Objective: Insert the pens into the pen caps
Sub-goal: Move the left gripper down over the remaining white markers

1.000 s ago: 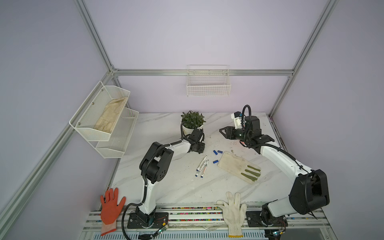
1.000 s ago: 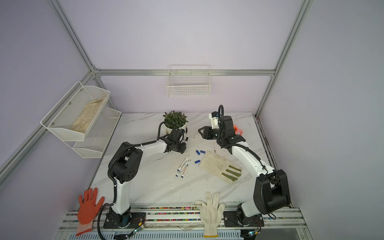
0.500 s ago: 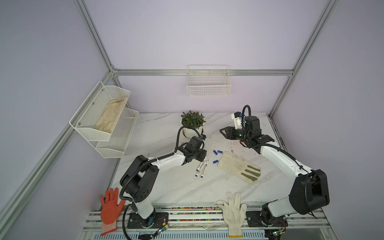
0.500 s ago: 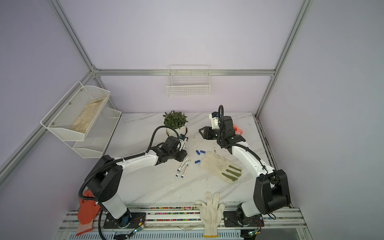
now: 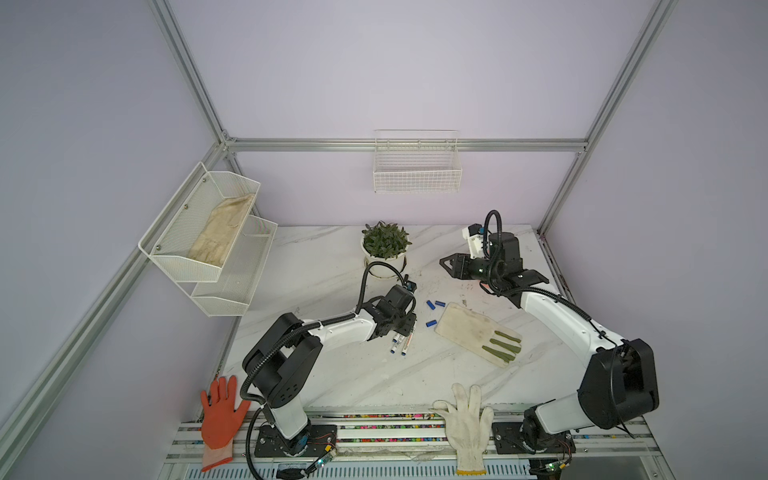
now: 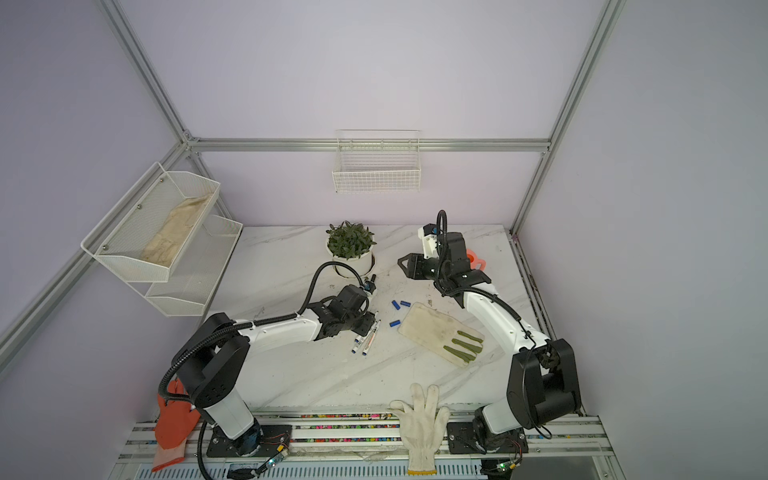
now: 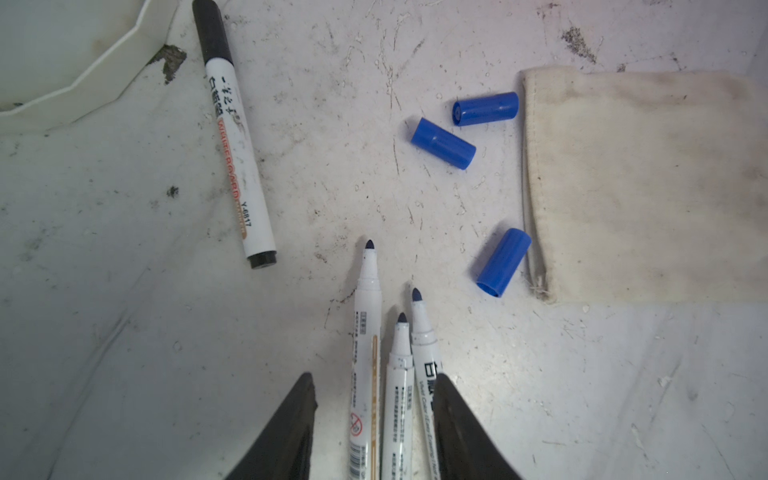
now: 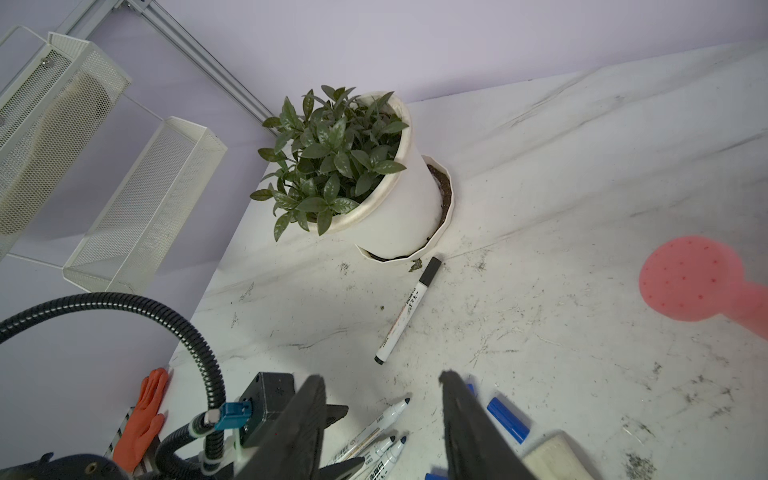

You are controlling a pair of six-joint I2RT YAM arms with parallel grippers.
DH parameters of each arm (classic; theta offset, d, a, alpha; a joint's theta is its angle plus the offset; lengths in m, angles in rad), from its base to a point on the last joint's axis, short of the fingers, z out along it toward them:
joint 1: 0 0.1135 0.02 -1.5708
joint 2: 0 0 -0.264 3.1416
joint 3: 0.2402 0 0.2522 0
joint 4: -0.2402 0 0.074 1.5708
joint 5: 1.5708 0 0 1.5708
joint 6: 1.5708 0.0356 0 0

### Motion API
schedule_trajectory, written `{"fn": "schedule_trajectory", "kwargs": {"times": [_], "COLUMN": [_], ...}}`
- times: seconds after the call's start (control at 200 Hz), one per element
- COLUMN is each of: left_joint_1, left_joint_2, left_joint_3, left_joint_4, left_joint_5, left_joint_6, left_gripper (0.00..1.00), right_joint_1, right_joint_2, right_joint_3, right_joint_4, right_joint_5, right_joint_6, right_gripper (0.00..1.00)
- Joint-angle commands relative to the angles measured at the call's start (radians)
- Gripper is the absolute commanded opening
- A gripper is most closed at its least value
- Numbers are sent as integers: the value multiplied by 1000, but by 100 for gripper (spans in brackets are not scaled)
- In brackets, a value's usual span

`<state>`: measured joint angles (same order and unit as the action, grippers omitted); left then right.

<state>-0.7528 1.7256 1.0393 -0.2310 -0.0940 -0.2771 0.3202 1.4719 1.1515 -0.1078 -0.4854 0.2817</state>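
The left gripper (image 7: 374, 378) has its fingers (image 7: 291, 428) apart, low over the table (image 7: 124, 291). They straddle three uncapped pens (image 7: 368, 332) without clamping them. One finger overlaps the outermost barrel, and whether it touches cannot be told. The pens lie side by side near the cuff of the glove (image 7: 644, 183). Three blue caps (image 7: 443, 143) lie loose just beside that cuff, one all but touching its edge. A fourth pen (image 7: 235, 137), with a black cap on, lies farther from the glove than the others. The right gripper (image 8: 380, 376) hangs in the air well apart from the glove, fingers spread and empty.
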Motion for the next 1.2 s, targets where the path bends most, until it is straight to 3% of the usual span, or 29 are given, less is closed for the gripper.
{"fn": "schedule_trajectory", "kwargs": {"times": [0.0, 0.755, 1.195], "left_joint_1": [3, 19, 20], "left_joint_2": [15, 62, 71], "left_joint_3": [-12, -23, -55], "left_joint_4": [-19, -24, -98], "left_joint_5": [-13, -33, 48], "left_joint_6": [6, -14, -18], "left_gripper": [45, 42, 38], "right_joint_1": [-4, -4, -3], "right_joint_2": [-12, -18, -12], "right_joint_3": [-9, -17, -16], "right_joint_4": [-20, -21, -18], "right_joint_5": [14, 7, 10], "right_joint_6": [-13, -15, -7], "right_gripper": [48, 46, 45]}}
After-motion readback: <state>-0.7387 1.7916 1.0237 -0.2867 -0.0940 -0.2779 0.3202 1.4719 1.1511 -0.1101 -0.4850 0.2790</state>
